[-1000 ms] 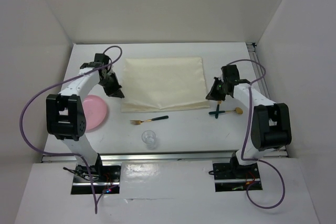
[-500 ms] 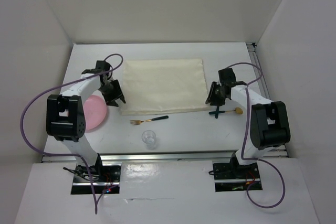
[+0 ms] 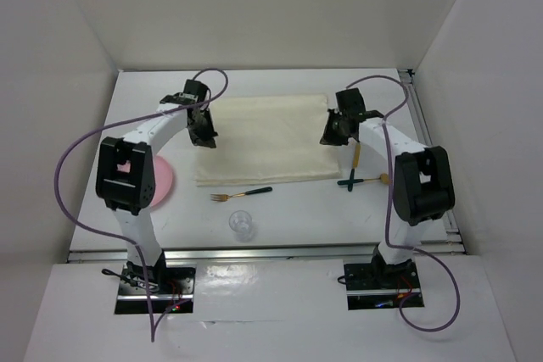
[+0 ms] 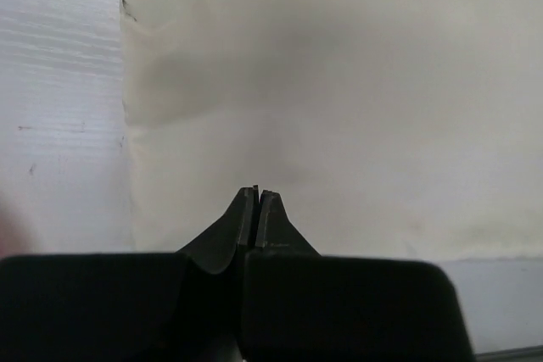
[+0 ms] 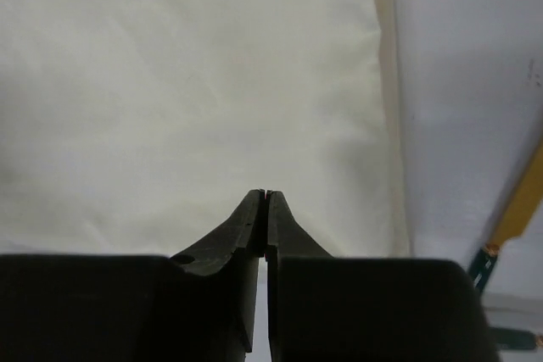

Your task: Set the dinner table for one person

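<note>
The white dinner table (image 3: 297, 209) carries a cream cloth mat (image 3: 263, 137) at its middle. My left gripper (image 3: 207, 140) is shut and empty over the mat's left edge; in the left wrist view its tips (image 4: 258, 192) are over the cloth (image 4: 339, 82). My right gripper (image 3: 327, 138) is shut and empty over the mat's right edge; its tips (image 5: 266, 193) are also over the cloth (image 5: 195, 82). A pink plate (image 3: 163, 184) lies at the left. A gold fork with a green handle (image 3: 242, 194) and a clear glass (image 3: 242, 224) sit in front of the mat.
A gold knife (image 3: 357, 157) and a gold spoon (image 3: 383, 179), both green-handled, lie crossed right of the mat; the knife shows in the right wrist view (image 5: 517, 209). White walls enclose the table. Aluminium rails (image 3: 424, 133) run along its right and near edges.
Both grippers have moved from the mat's near corners toward the far side along its left and right edges. The mat and the tableware have stayed put.
</note>
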You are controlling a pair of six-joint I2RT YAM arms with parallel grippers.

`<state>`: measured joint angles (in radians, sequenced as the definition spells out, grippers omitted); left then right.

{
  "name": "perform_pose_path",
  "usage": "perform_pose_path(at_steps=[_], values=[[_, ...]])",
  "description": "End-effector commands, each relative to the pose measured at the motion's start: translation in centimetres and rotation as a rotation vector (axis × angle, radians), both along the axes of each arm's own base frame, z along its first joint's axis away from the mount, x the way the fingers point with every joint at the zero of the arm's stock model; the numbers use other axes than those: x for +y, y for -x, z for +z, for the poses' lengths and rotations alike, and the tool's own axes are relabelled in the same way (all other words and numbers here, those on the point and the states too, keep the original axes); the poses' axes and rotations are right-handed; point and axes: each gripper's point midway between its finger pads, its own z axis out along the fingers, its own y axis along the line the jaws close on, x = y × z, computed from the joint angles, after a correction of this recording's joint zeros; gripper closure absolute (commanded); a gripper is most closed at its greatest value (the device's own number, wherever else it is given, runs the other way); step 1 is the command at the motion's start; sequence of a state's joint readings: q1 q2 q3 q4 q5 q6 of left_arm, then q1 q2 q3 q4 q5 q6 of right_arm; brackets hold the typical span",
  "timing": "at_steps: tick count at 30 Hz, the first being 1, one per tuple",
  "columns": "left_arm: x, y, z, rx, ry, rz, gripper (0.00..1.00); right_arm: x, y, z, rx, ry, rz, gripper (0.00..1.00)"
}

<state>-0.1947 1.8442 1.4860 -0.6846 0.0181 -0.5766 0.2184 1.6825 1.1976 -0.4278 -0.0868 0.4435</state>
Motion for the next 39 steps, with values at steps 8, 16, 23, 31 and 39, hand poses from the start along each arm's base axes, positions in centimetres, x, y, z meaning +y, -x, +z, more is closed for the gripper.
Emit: perform_pose_path(at_steps=[8,16,23,31,39], values=[[0.2,-0.5,-6.2,0.144,-0.012,0.021,1.00,1.0,0.4,-7.0,0.151,-0.012,-0.025,0.97],[-0.2,-0.5,-8.9,0.191,0.001,0.013,1.00,0.5,3.7,-9.6,0.220,0.006,-0.040,0.98],[-0.4,-1.6,-9.1,0.197,-0.003,0.005,1.00,0.0,2.9,-9.9,0.227,0.039,-0.072,0.98],[1.1,-1.8,-2.8,0.109,-0.069,0.026,0.88,2.0,0.6,-3.6,0.076,-0.014,0.009,0.84],[7.2,1.0,5.0,-0.044,-0.146,0.169,0.47,4.2,-1.3,2.5,-0.062,-0.093,0.082,0.47]])
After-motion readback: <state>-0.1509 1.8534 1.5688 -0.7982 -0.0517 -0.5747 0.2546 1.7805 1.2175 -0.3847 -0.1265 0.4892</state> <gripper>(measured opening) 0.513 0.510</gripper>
